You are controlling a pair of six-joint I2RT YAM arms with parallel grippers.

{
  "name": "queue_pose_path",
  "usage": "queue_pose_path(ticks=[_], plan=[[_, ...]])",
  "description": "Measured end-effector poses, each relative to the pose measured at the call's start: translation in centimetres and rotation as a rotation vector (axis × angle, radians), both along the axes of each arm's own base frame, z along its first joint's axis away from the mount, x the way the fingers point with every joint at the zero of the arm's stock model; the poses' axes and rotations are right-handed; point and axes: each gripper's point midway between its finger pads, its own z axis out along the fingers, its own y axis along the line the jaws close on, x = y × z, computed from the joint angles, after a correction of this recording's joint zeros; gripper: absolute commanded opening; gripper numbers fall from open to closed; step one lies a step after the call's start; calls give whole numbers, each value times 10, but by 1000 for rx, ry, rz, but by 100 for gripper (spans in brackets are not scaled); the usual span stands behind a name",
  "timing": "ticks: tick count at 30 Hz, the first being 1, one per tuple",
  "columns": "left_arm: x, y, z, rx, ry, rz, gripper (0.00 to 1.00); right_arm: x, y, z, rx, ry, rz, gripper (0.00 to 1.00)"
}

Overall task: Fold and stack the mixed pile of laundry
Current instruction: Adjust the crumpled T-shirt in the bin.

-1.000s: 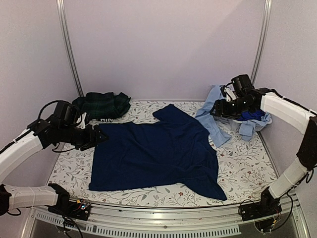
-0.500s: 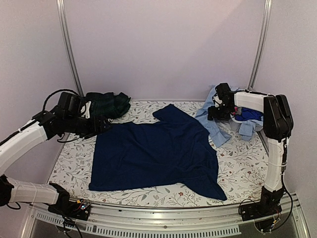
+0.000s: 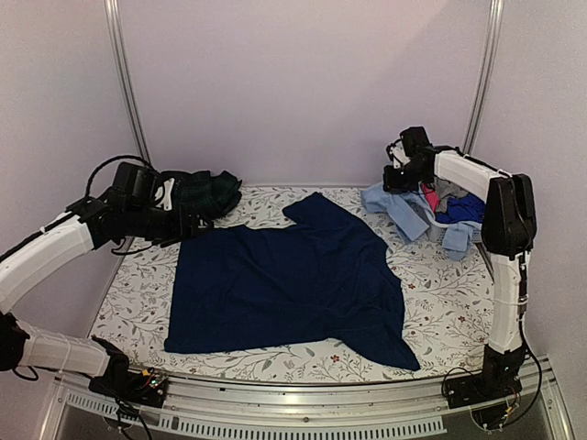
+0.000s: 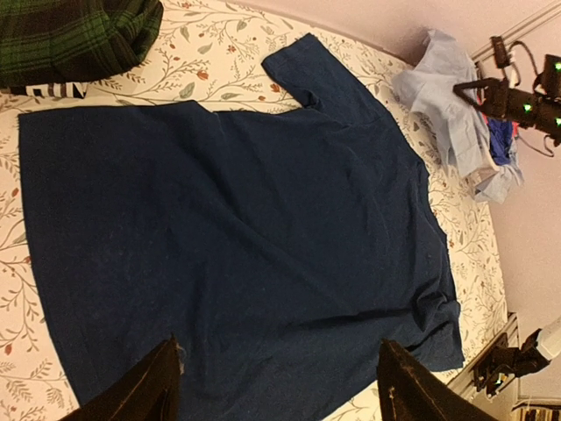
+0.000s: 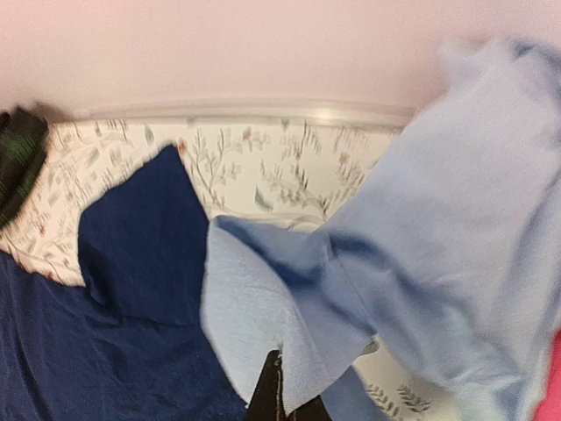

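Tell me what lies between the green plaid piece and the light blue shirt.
Top view: bare floral sheet, crossed by the navy T-shirt's sleeve just before the light blue shirt.

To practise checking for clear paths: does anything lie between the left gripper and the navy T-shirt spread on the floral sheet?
Nothing visible does. The left gripper, jaws open, hangs above the navy T-shirt with only air between. The green plaid piece lies beyond the shirt's corner, not over it.

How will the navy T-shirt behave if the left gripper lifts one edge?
Likely floppy: the navy T-shirt lies flat with soft wrinkles, so a lifted edge should sag. Probably light, as the cloth looks thin. Pushed, it would likely bunch on the floral sheet.
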Motion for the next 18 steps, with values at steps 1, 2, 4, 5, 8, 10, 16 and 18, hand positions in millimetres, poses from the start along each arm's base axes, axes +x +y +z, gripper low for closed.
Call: queue_pose_path(ticks=[1, 2, 4, 5, 8, 10, 16, 18], plan=[[2, -1, -1, 1, 1, -3, 77, 4, -6, 32, 13, -70, -16, 0], [3, -2, -2, 5, 2, -6, 77, 7, -15, 62, 21, -132, -43, 0], [5, -3, -5, 13, 7, -11, 77, 11, -57, 133, 42, -282, -147, 3], [6, -3, -6, 16, 9, -13, 77, 10, -96, 174, 50, -373, -242, 21], [10, -3, -8, 26, 14, -16, 77, -12, -233, 255, 24, -568, -565, 68], [13, -4, -9, 32, 15, -18, 77, -34, -306, 272, -41, -610, -749, 79], [24, 1, -15, 43, 32, 3, 80, -31, -313, 224, -109, -470, -796, 89], [27, 6, -18, 47, 42, 17, 83, -23, -287, 200, -114, -404, -724, 87]])
